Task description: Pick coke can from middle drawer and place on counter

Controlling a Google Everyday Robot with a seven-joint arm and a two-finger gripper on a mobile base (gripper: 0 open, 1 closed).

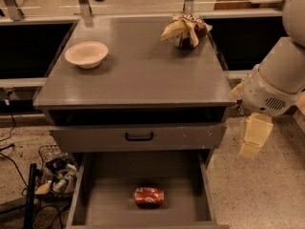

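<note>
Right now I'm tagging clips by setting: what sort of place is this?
Probably a kitchenette or break area: a grey counter with a bowl and snack bag, a coke can in the open middle drawer. The gripper hangs right of the counter.

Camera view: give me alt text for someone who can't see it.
A red soda can lies on its side in the open drawer below a grey counter; the robot's gripper hangs off the counter's right side, well away from the can. A bowl and a snack bag sit on the counter.

High frontal view, angled down on counter, gripper right
</note>
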